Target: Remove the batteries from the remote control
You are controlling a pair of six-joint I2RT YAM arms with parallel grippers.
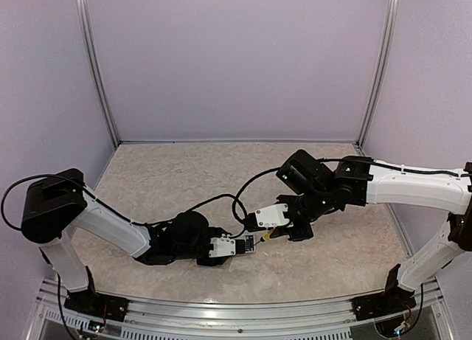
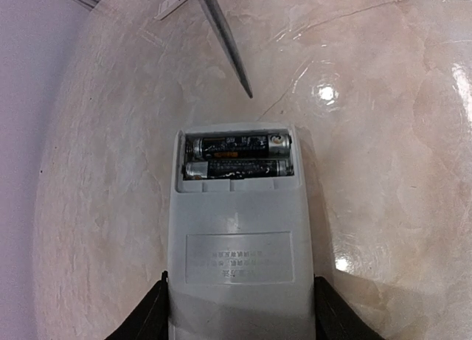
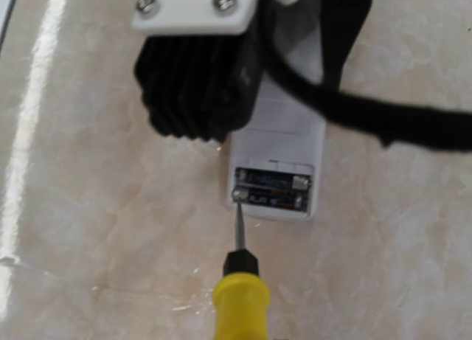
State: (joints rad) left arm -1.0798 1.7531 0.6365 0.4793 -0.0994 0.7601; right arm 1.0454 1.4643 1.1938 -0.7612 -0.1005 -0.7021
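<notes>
Near the middle of the marbled table (image 1: 184,178), toward its front edge, the remote control (image 2: 240,237) is held flat on the surface by the left gripper (image 2: 240,314). Its two dark fingers (image 2: 151,318) are pressed against the long sides of the white body at its near end. The back face is turned upward, and an embossed label panel can be made out on it. At the far end the battery compartment is uncovered, and the two batteries (image 2: 236,157) are seated in it side by side, lying across the width of the remote. A yellow-handled screwdriver (image 3: 240,296) is clasped by its handle in the right gripper (image 1: 271,234), whose own fingers are not shown in the right wrist view. The thin shaft is pointed at the open compartment, and its tip is seen at the corner beside the metal end of one battery. Whether contact is made cannot be told, since a gap appears in the left wrist view. A small white flat piece (image 2: 173,4) lies on the table beyond the remote, just beside the shaft.
</notes>
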